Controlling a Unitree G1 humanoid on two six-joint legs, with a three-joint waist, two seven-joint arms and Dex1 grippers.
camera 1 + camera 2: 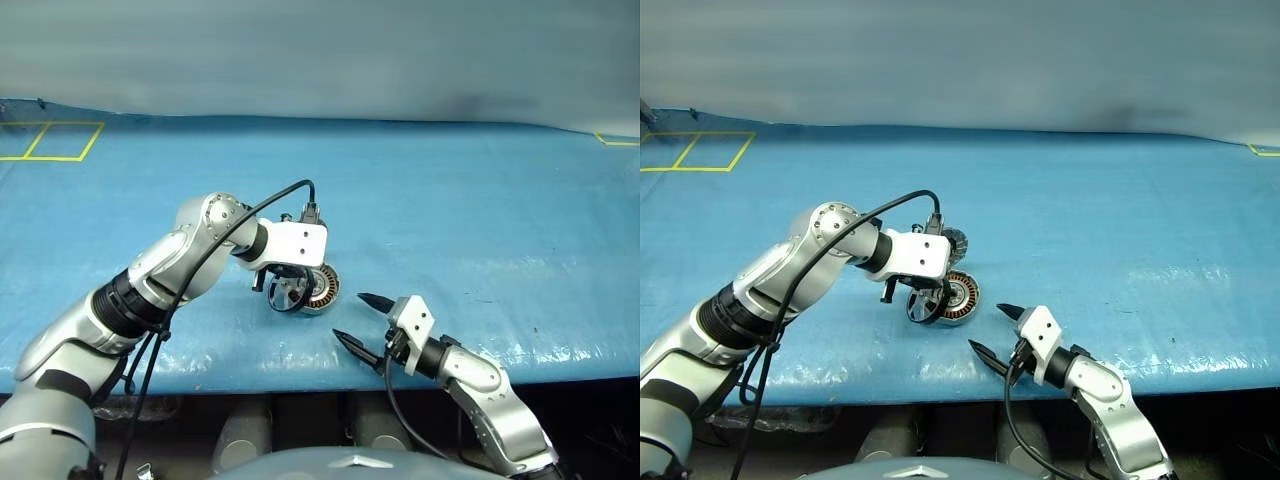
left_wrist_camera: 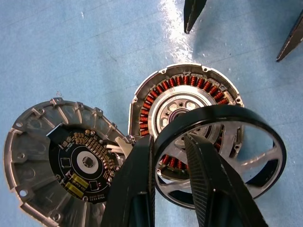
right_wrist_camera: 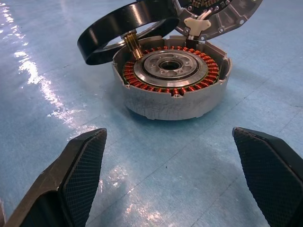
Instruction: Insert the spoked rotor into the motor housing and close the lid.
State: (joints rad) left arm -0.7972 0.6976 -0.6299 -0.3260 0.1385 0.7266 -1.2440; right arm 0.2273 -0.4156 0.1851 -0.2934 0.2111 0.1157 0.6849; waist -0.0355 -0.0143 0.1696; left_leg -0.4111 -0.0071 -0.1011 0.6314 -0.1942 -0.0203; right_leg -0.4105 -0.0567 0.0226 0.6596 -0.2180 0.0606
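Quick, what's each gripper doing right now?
Left gripper: shut on the spoked rotor, above the motor housing.
Right gripper: open, empty.

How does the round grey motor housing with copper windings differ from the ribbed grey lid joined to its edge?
The motor housing holds a copper-orange ring of windings around a metal hub; the lid carries a dark circuit board at its centre. The housing is a walled case; the lid is a shallow ribbed disc, swung open. Both are round, silver-grey metal.

Spoked rotor [image 3: 125, 29] overhangs motor housing [image 3: 173, 101] — open lid [image 2: 61, 161] flanks it.
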